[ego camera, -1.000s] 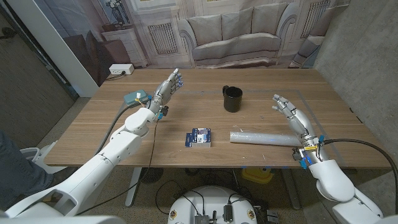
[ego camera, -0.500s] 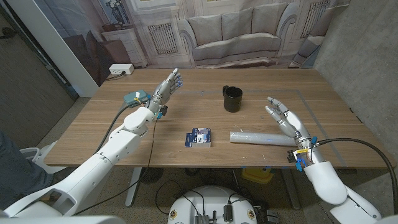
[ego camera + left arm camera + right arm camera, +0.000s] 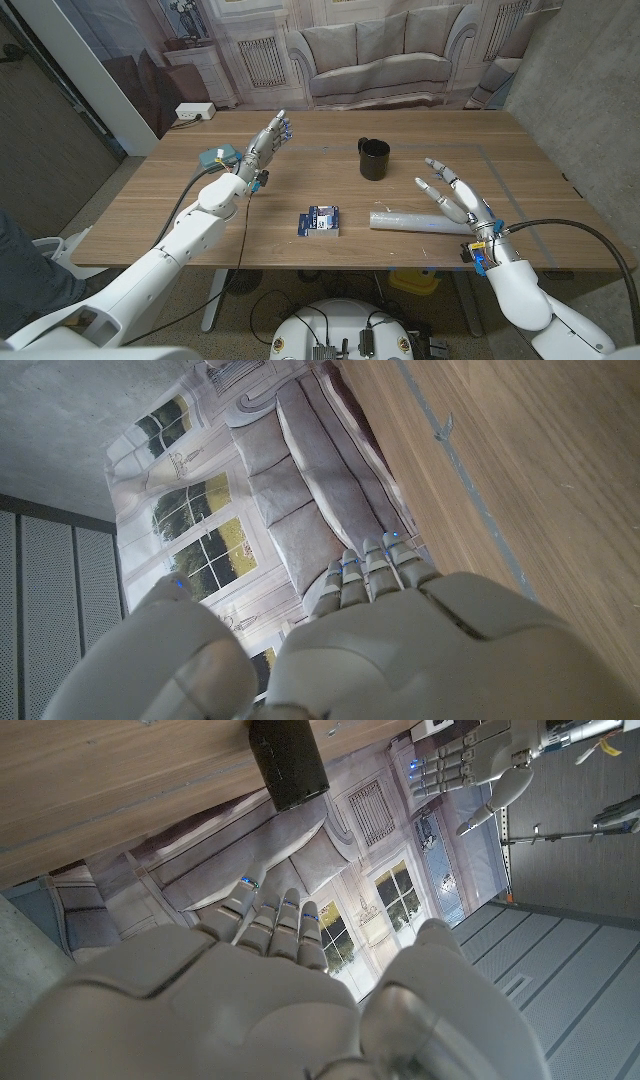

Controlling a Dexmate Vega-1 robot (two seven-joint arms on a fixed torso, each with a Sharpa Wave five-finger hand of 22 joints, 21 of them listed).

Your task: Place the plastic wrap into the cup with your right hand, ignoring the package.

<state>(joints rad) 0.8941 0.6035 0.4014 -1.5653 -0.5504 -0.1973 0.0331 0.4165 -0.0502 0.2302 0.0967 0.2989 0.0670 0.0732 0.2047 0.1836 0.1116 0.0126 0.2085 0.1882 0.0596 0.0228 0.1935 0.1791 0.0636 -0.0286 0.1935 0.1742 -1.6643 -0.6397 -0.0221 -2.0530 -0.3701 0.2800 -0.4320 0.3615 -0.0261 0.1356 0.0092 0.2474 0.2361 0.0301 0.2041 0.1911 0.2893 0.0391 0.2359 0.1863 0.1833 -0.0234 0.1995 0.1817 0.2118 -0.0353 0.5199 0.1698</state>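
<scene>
A long roll of plastic wrap (image 3: pixel 418 220) lies on its side on the wooden table (image 3: pixel 300 180), right of centre near the front. The black cup (image 3: pixel 374 159) stands upright behind it, and the right wrist view catches it too (image 3: pixel 288 760). My right hand (image 3: pixel 453 196) hovers open with fingers spread high above the roll's right end, touching nothing. Over the table's left side my left hand (image 3: pixel 269 140) is raised, open and empty. The left hand (image 3: pixel 462 770) is also seen far off in the right wrist view.
A small blue and white package (image 3: pixel 321 221) lies flat left of the roll. A teal object (image 3: pixel 220 156) sits beside my left forearm. A white power strip (image 3: pixel 194 112) rests at the far left corner. Grey tape lines (image 3: pixel 497 175) mark the table on the right.
My right hand has shifted a little left and toward the roll. The left arm and the objects stayed put.
</scene>
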